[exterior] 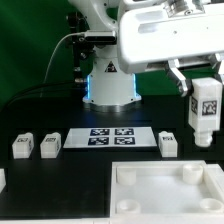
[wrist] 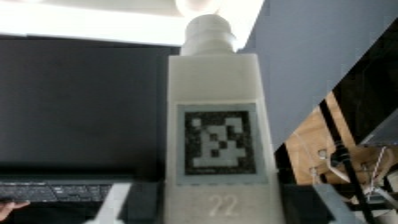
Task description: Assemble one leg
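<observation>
My gripper is shut on a white leg with a black-and-white tag, holding it in the air above the right part of the white tray-like top. In the wrist view the held leg fills the middle, its tag facing the camera and its narrow peg end pointing away. Three other legs lie on the black table: two at the exterior view's left and one just right of the marker board. The top has round sockets at its corners.
The marker board lies flat in the middle of the table. The robot's white base stands behind it. A small white piece shows at the exterior view's left edge.
</observation>
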